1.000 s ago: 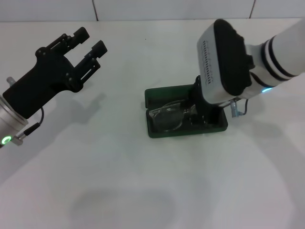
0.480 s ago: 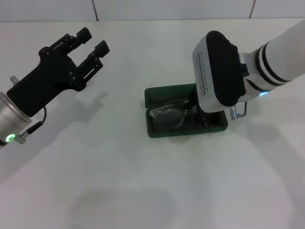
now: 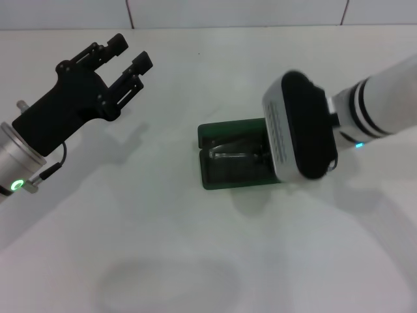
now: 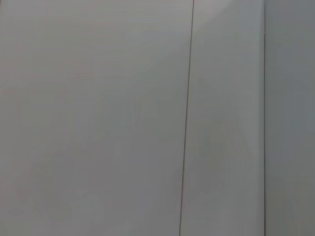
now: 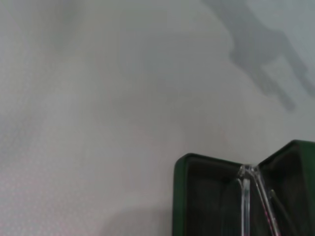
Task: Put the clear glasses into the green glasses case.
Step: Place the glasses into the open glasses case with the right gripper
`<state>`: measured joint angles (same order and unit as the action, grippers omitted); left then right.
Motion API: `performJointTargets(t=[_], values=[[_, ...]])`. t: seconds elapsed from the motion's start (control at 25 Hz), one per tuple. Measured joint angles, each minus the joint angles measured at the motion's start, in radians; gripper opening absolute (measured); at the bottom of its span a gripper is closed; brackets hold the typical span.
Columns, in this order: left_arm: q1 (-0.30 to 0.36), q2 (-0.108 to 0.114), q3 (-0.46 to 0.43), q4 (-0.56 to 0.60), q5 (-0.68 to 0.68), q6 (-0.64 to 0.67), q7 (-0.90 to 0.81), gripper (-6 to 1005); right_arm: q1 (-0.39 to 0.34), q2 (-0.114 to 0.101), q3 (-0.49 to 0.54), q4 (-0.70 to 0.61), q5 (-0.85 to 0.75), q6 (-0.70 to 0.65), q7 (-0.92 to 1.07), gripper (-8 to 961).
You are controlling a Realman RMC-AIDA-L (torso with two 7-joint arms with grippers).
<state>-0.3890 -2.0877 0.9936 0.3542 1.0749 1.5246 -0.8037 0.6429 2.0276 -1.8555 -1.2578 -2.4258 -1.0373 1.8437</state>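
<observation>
1. In the head view, the green glasses case (image 3: 225,156) lies open on the white table (image 3: 195,261), a little right of the frame's centre. Its right part is hidden behind the right arm's wrist housing.

2. The clear glasses (image 3: 231,156) rest inside the case's open tray, faintly visible as a pale outline against the dark lining. In the right wrist view, the clear frame (image 5: 251,196) stands over the dark interior of the case (image 5: 197,196) at the lower right of the frame.

3. The right gripper is hidden under its own wrist housing at centre right of the head view. Its fingers are nearly closed, but whether it holds the glasses cannot be told.

4. The left gripper (image 3: 125,63) hangs in the upper left of the head view, well apart from the case, its fingers spread and holding nothing.

5. Compared with a second ago, the right wrist has swung lower and further over the case, covering more of its right side. The glasses look more edge-on and deeper in the tray than before.

6. This suggests the placing step is nearly done; release and withdrawal likely remain, then perhaps closing the lid.
</observation>
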Motion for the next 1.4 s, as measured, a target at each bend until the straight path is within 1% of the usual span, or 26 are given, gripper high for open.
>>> performJointTargets(t=[0.16,0.4,0.52,0.8,0.92,1.12,1.32,1.4], values=[[-0.001,0.000,-0.003,-0.004,-0.001,0.000,-0.001,635,-0.054,0.000,-0.065,-0.070,-0.075,0.029,0.028,80],[-0.002,0.000,-0.001,-0.006,-0.001,0.000,0.000,636,-0.069,0.000,-0.138,-0.087,-0.156,0.066,0.103,93],[0.000,0.000,-0.001,-0.007,-0.001,0.000,0.000,637,-0.080,0.000,-0.154,-0.104,-0.176,0.058,0.124,99],[-0.001,0.001,-0.001,-0.006,-0.001,0.002,-0.008,639,-0.111,0.000,-0.155,-0.156,-0.187,0.032,0.140,113],[-0.002,0.001,0.000,-0.003,-0.001,0.004,-0.009,640,-0.124,0.000,-0.151,-0.182,-0.188,0.013,0.141,291],[-0.002,0.000,0.000,-0.004,-0.001,0.004,-0.009,641,-0.147,-0.003,-0.133,-0.218,-0.182,0.007,0.141,400],[-0.002,0.001,0.000,-0.004,-0.001,0.002,-0.009,642,-0.159,-0.004,-0.127,-0.254,-0.178,-0.020,0.140,397],[-0.002,0.002,-0.001,-0.004,-0.001,0.001,-0.009,643,-0.161,-0.004,-0.113,-0.273,-0.173,-0.050,0.140,396]])
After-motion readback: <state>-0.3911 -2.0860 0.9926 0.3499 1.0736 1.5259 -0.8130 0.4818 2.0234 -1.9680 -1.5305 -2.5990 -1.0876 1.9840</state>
